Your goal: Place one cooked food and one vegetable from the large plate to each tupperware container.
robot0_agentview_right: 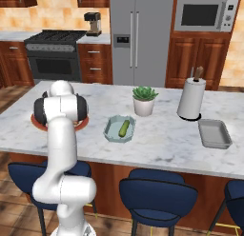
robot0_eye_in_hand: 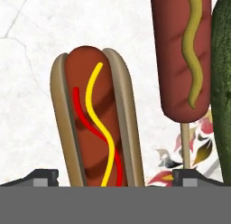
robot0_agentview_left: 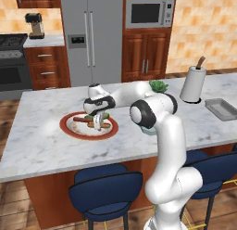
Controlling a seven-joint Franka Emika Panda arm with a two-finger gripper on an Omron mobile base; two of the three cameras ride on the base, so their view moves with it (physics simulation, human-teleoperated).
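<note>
Teal tub holds one cucumber, grey tub nothing; my gripper, fingers spread, straddles the bun sausage on the plate

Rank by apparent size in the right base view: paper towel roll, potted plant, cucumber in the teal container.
1. Paper towel roll
2. Potted plant
3. Cucumber, clearly smallest, though slightly nearer the camera.

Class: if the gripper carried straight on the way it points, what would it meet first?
Most likely the sausage in the bun, lying between the open gripper tips on the plate; depth is unclear.
</note>
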